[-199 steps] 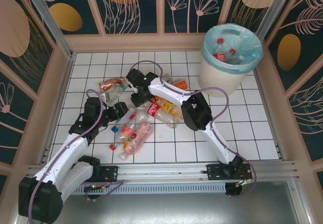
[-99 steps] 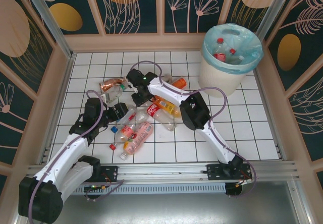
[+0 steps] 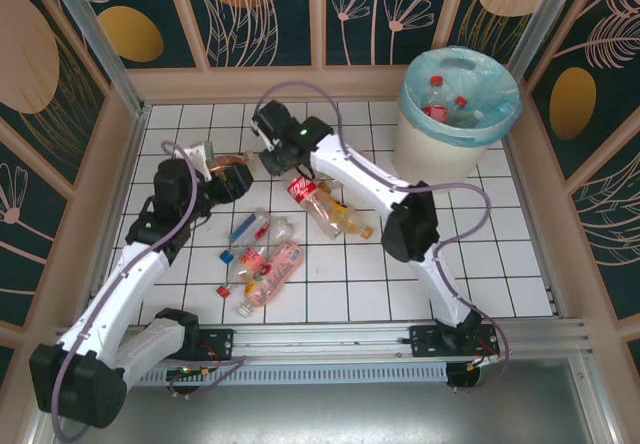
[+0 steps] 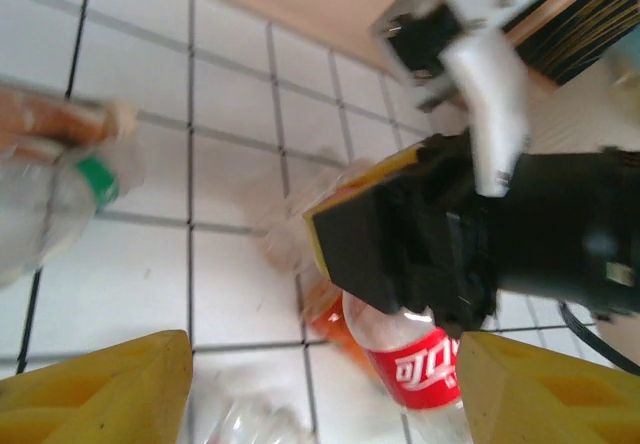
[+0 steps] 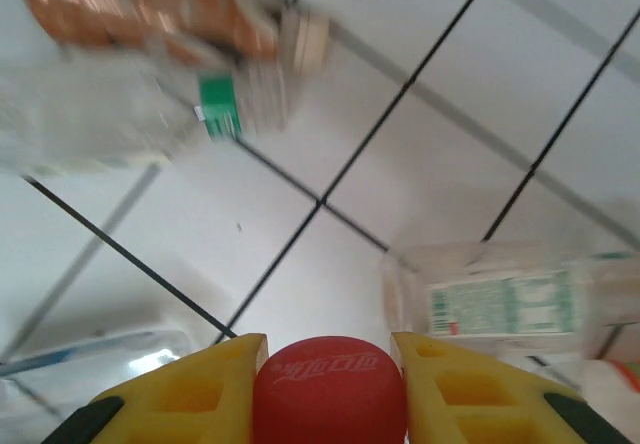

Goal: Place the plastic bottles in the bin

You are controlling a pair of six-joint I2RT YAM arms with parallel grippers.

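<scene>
Several plastic bottles (image 3: 270, 262) lie scattered on the white tiled floor. My right gripper (image 5: 330, 364) is shut on the red cap (image 5: 330, 392) of a red-labelled bottle (image 3: 303, 190), which slants down from its jaws. In the left wrist view the same bottle (image 4: 425, 366) hangs under the black right gripper (image 4: 450, 234). My left gripper (image 4: 325, 394) is open just left of it, its yellow fingers (image 4: 100, 384) wide apart with nothing gripped. A copper-coloured, tan-capped bottle (image 3: 215, 166) lies beside the left gripper (image 3: 240, 178). The bin (image 3: 458, 114) stands at the back right.
Red-capped bottles (image 3: 437, 99) lie inside the bin's blue-green bag. An orange bottle (image 3: 345, 216) and a blue-labelled one (image 3: 247, 229) lie mid-floor. A clear, green-labelled bottle (image 5: 510, 302) lies below the right gripper. Wooden walls close off the floor's sides and back.
The right gripper closed on the red cap and pulled up and toward the back with the bottle. The left arm swung back toward the copper-coloured bottle, jaws narrowing slightly.
</scene>
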